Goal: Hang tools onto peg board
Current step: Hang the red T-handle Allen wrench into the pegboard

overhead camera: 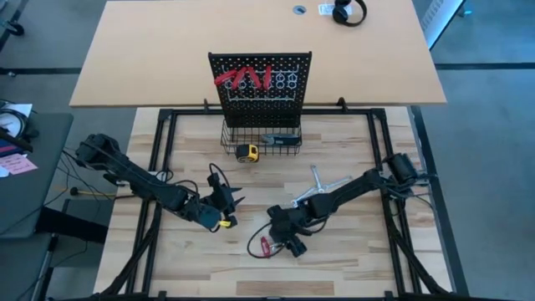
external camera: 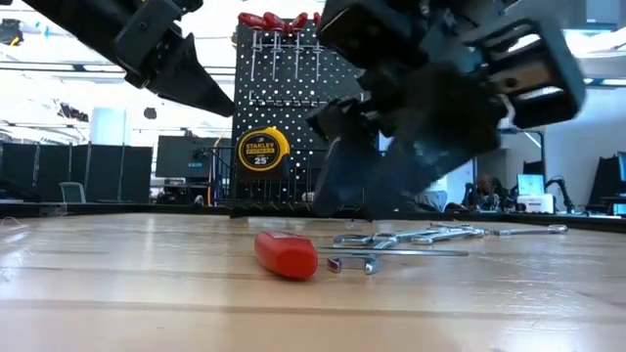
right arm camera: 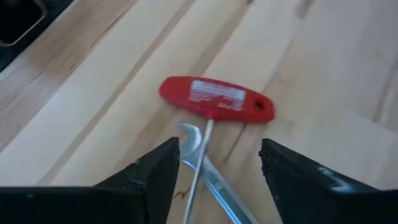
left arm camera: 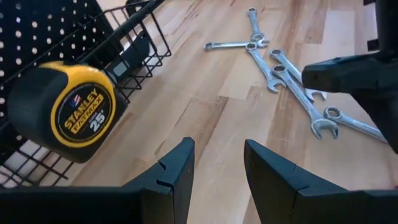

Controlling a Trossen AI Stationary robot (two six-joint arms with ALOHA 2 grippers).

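Tool: red T-handled metal key [right arm camera: 214, 99], light, rigid; grasp the handle.
Right gripper [right arm camera: 214, 171]: released, above it.
Left gripper [left arm camera: 217, 165]: released, empty.

Grey floor [overhead camera: 485, 167], tan desk [overhead camera: 167, 58] bearing headphones [overhead camera: 349, 12], bright windows [external camera: 59, 98]

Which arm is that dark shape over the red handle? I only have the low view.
Observer: The right one. The right gripper has its jaws open either side of the red-handled tool's thin shaft.
Operator: Is anything under that tool?
Observer: Yes, its shaft lies across a wrench.
Operator: And the left arm?
Observer: The left gripper hangs empty with its jaws open, pointed at bare table to the right of the tape measure at the foot of the peg board.
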